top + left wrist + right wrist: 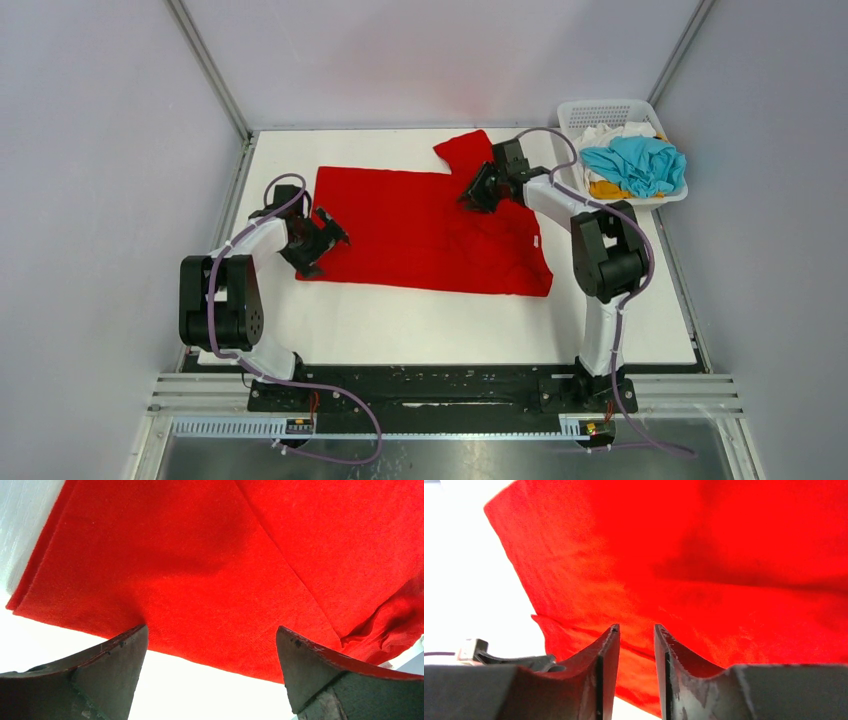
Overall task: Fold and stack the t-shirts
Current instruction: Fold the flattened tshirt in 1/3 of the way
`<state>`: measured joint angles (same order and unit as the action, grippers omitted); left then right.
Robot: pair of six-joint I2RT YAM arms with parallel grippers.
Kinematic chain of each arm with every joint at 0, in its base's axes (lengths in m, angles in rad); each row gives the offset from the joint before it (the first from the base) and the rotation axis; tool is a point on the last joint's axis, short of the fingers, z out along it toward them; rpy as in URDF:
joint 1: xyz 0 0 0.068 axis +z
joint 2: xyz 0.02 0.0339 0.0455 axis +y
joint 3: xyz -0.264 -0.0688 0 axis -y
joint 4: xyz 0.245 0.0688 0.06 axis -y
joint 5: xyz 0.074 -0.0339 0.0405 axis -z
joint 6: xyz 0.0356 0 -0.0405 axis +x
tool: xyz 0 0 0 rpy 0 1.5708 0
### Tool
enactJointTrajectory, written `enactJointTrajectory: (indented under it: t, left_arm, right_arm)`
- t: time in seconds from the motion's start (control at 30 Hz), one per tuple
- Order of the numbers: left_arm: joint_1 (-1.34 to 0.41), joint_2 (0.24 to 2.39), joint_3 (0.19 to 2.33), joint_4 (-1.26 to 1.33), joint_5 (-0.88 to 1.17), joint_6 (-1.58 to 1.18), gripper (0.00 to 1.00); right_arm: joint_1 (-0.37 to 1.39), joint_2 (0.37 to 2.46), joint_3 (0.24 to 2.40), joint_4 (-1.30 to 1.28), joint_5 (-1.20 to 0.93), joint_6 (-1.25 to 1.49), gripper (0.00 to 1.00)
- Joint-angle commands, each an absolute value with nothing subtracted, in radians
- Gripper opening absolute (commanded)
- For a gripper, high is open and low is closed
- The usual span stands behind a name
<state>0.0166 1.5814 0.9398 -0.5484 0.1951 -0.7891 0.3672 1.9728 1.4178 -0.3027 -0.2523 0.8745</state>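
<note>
We see a white table (420, 330) boxed in by plain pale grey walls (100, 150), with aluminium posts (210, 70) running up the back corners. Light falls soft and even, probably from overhead. Metal rails (450, 395) edge the near side.

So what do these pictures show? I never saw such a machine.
Two robot arms stand at a white table. The wide picture looks down from above; the other two come from wrist cameras. A red t-shirt lies spread on the table. A white basket at the far right holds more shirts, a turquoise shirt on top. The left gripper is wide open at the shirt's edge, empty. The right gripper, near the sleeve, is nearly closed; whether it pinches cloth is unclear.
</note>
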Motion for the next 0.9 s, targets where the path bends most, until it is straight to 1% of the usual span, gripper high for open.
enactJointTrajectory:
  t: [0.0,0.07,0.1,0.17,0.27,0.3,0.37,0.43,0.57,0.77,0.87]
  left_arm:
    - [0.024,1.567,0.959,-0.563,0.188,-0.767,0.99]
    - [0.025,1.56,0.96,-0.574,0.184,-0.763,0.99]
    - [0.026,1.556,0.958,-0.575,0.183,-0.762,0.99]
    - [0.028,1.549,0.955,-0.578,0.183,-0.762,0.99]
    - [0.027,1.545,0.955,-0.575,0.185,-0.764,0.99]
    - [0.027,1.548,0.956,-0.573,0.187,-0.764,0.99]
    - [0.028,1.553,0.956,-0.572,0.188,-0.762,0.99]
    - [0.027,1.554,0.956,-0.568,0.192,-0.762,0.99]
    - [0.027,1.567,0.958,-0.56,0.196,-0.762,0.99]
    - [0.027,1.6,0.953,-0.542,0.208,-0.761,0.99]
    - [0.03,1.621,0.956,-0.54,0.213,-0.758,0.99]
  right_arm:
    - [0.327,2.028,1.568,-0.218,-0.219,0.864,0.45]
    - [0.317,2.03,1.613,-0.252,-0.226,0.81,0.57]
    - [0.317,2.019,1.617,-0.264,-0.229,0.773,0.65]
    - [0.319,1.971,1.587,-0.27,-0.256,0.685,0.76]
    - [0.337,1.872,1.476,-0.278,-0.275,0.513,0.85]
    - [0.351,1.837,1.432,-0.288,-0.251,0.445,0.93]
    - [0.391,1.781,1.358,-0.322,-0.121,0.28,0.98]
    - [0.435,1.761,1.312,-0.354,0.049,0.127,1.0]
    - [0.459,1.796,1.322,-0.429,0.23,-0.067,0.99]
    - [0.459,1.882,1.379,-0.475,0.284,-0.209,0.99]
    - [0.459,1.922,1.404,-0.492,0.228,-0.244,1.0]
